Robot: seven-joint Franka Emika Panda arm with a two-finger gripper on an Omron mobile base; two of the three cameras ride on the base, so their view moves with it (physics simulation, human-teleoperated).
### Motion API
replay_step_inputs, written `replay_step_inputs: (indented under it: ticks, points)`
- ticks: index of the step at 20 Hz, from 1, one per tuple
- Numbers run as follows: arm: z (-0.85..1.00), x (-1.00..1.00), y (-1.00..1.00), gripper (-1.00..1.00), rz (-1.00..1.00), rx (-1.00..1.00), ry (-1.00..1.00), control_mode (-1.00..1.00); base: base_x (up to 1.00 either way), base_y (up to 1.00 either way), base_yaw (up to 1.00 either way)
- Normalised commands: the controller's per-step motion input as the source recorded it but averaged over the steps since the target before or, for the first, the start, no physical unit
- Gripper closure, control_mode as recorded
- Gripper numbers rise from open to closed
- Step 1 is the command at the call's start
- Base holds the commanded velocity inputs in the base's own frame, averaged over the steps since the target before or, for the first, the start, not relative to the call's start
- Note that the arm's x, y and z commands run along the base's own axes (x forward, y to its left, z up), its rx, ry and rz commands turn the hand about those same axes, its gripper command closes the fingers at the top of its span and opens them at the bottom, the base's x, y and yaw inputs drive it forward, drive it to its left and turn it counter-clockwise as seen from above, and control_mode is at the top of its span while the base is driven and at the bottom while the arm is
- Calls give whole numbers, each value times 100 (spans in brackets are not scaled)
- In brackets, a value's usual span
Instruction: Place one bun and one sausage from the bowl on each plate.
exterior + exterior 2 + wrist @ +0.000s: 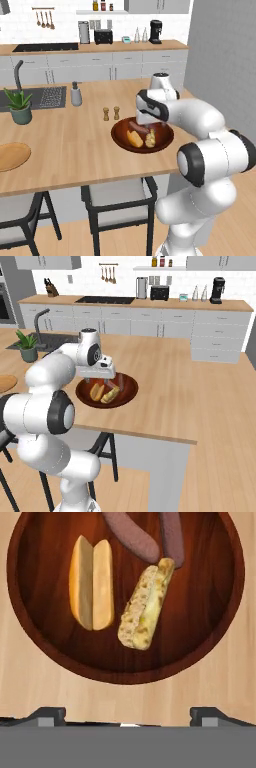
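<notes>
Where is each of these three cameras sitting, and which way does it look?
Left base view: behind the arm's left, looking across the counter; arm rises lower right.
Right base view: behind its right; arm lower left.
Hand view: looks straight down, open gripper at bottom.
All three share the bowl, buns and sausages.

The arm bends forward, its tool pointing straight down above the bowl, jaws spread wide, empty.
</notes>
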Motion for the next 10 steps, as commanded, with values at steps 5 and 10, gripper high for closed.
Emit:
replay_step_inputs:
  ticks: [5, 10]
  points:
    - [-57, 43, -21, -100, 5, 7, 3, -100, 0, 0, 0]
    - [-61, 21, -21, -100, 5, 5, 5, -100, 0, 0, 0]
